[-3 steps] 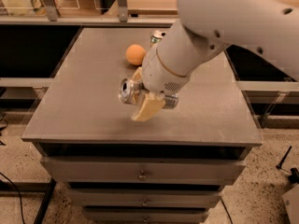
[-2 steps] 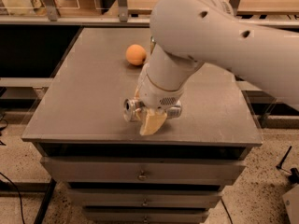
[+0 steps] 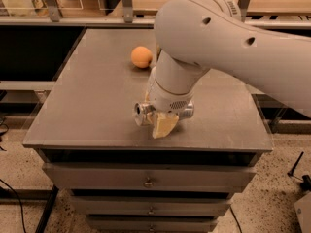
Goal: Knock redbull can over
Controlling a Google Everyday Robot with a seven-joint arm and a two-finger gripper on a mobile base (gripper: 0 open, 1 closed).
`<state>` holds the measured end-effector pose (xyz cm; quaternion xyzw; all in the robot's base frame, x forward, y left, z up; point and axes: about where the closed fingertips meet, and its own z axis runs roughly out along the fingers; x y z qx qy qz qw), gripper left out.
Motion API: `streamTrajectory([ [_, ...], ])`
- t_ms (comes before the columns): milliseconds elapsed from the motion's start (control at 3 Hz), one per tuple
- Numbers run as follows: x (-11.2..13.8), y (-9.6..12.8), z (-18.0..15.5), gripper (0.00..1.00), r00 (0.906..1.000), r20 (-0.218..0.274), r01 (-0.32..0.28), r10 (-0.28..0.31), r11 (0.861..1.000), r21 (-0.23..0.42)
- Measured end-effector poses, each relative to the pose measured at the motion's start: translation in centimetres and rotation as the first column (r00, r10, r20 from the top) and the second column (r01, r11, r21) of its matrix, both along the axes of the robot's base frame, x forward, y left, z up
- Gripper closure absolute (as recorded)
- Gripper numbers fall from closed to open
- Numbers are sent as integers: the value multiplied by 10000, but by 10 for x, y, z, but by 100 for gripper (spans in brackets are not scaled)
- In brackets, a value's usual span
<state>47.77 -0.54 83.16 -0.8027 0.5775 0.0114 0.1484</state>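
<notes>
**Redbull can lies crosswise at the gripper, near the table's front edge**

I take the orange (image 3: 141,57) as my marker. It sits toward the far side of the grey table (image 3: 82,96). Nearer to me than the orange and slightly to its right, close to the table's front edge, is the redbull can (image 3: 142,114).

What I see of it is a round silver end facing left. A second silver patch pokes out on the right side of the wrist, and I read that as the can's other end. If so, its long axis runs left to right, level with the tabletop rather than upright. On that reading I judge it already tipped.

The gripper (image 3: 163,126) is also on my side of the orange, right at the can's middle, and its pale tip covers the can's mid-section. So the can does not lie off to one side of the gripper. It crosses between the gripper's fingers, held by them.

The gripper is clamped on the can, not only resting against it. I cannot tell whether the can rests on the table or hangs just above it. Its blue patches are out of sight.

To the right of the orange, the white arm (image 3: 233,42) covers the table's far right part, so I cannot say what stands behind it.
</notes>
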Motion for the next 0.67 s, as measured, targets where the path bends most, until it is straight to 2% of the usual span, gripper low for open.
streamTrajectory([
  [333,2,-1,-4,100,10000,-88,9,-12,9993,-373],
  [667,11,-15,-10,100,9998,-221,-54,29,9935,-1139],
])
